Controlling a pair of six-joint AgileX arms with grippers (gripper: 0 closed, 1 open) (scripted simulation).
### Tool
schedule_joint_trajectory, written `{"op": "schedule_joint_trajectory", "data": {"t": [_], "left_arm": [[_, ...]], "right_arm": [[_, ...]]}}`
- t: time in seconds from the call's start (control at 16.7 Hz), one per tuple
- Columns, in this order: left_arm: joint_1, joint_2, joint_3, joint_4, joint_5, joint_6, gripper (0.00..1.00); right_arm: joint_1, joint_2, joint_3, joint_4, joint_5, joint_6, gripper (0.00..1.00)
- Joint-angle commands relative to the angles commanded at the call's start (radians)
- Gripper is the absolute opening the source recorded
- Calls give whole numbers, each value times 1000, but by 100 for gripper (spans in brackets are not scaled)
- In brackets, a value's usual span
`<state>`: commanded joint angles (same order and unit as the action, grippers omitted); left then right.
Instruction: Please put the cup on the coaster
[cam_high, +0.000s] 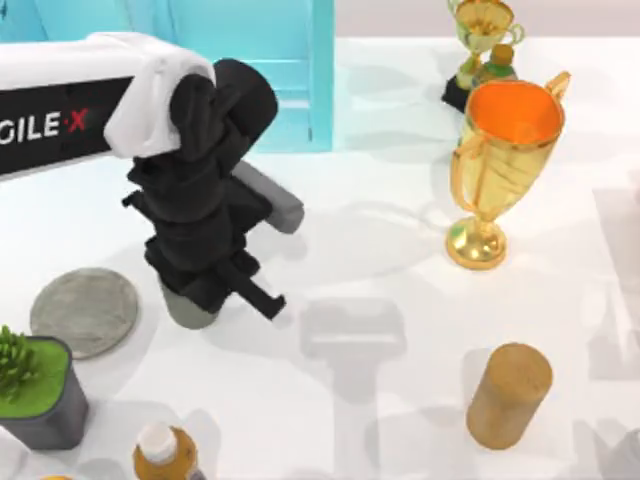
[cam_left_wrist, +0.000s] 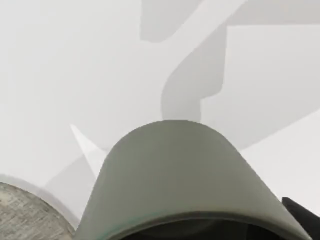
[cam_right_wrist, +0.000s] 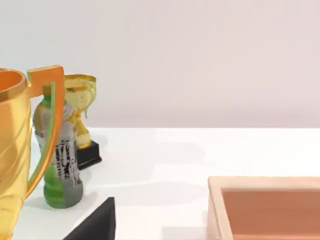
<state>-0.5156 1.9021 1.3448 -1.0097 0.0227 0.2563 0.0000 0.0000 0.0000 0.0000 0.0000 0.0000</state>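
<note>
left arm reaching down, gripper (cam_high: 200, 292) lowered

The cup (cam_high: 188, 308) stands on the table (cam_high: 380, 250) just right of the coaster (cam_high: 84, 311), under the left gripper (cam_high: 215, 290). A planter (cam_high: 40, 392) sits in front of the coaster, and a wooden cylinder (cam_high: 508, 394) stands far right.

Bare table (cam_high: 330, 260) between cup (cam_high: 188, 308) and coaster (cam_high: 85, 310); planter (cam_high: 45, 400) just beside coaster

cup (cam_high: 188, 308) mostly under left hand (cam_high: 205, 290)
</note>
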Motion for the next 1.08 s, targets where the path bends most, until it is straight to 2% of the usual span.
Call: {"op": "schedule_joint_trajectory", "data": {"t": [0.24,0.42,0.54,0.84,1.08], "left_arm": [[168,-33,33,-55,13,-286,0],[271,-60,55,-91,21,-411,0],[302,-68,62,-104,23,-443,0],[300,-62,56,-98,22,-441,0],[311,-38,-14,-3,23,-432,0]], "right_arm": [[0,0,0,0,0,0,100],[0,0,0,0,0,0,100],[0,0,0,0,0,0,100],[0,0,0,0,0,0,100],[0,0,0,0,0,0,100]]}}
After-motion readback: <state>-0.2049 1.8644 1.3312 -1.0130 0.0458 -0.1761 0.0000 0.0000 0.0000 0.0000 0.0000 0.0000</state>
